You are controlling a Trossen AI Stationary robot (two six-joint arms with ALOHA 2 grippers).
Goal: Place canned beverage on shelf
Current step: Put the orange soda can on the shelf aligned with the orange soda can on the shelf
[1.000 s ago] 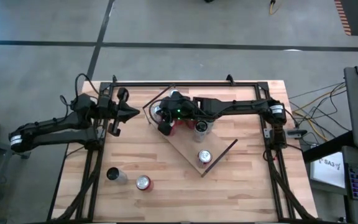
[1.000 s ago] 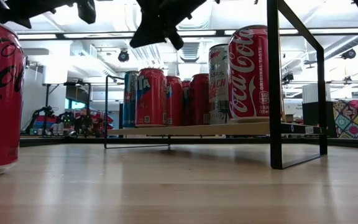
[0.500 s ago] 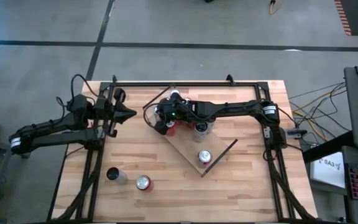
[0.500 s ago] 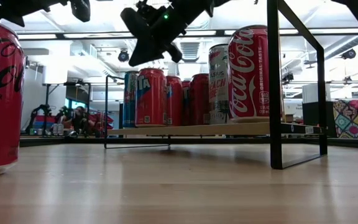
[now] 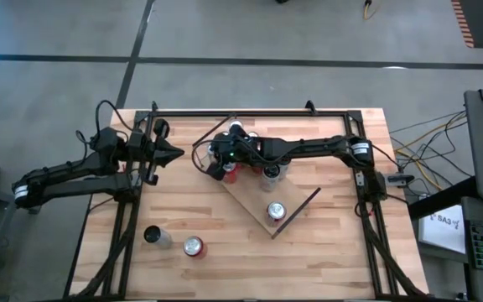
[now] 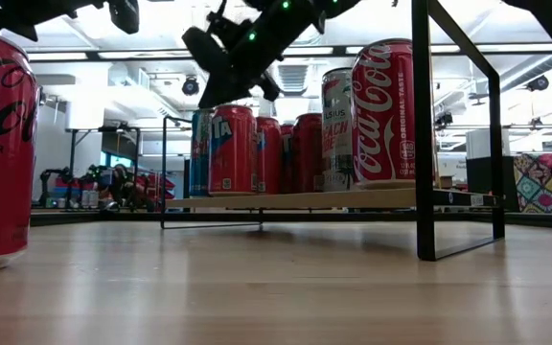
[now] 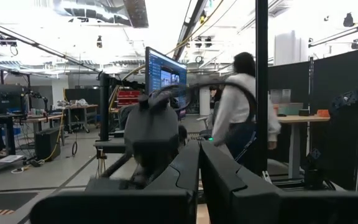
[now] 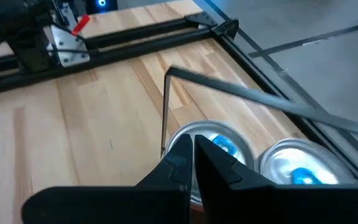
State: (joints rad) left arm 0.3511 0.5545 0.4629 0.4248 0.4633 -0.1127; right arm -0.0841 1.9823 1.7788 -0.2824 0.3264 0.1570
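The shelf point(image 5: 262, 197) lies skewed on the table point(image 5: 325, 252), a light board with a thin dark rim, carrying a cluster of cans point(image 5: 258, 168) toward its 11 o'clock end and a lone silver-topped can point(image 5: 275, 210) toward 5 o'clock. Two cans wait off the shelf near the table's 7 o'clock corner: a silver can point(image 5: 153, 236) and just beside it a red can point(image 5: 193, 246), well apart from the shelf. A drinks can looks light, with thin walls that would dent under a hard squeeze, and its painted side is likely slippery; a hold across the middle of the body, upright, seems safest, and it will probably tip if nudged near the rim. The right gripper point(image 5: 218, 166) hangs over the shelf's 11 o'clock end, its arm stretched across from 3 o'clock; the fingers are pressed together with nothing between them, poised above the blue-tabbed can lids point(image 8: 210, 146) in its wrist view. The left gripper point(image 5: 174, 153) waits at the table's 9 o'clock edge, level and pointing inward, fingers likewise closed and empty. A person point(image 7: 241, 118) stands in the room beyond.
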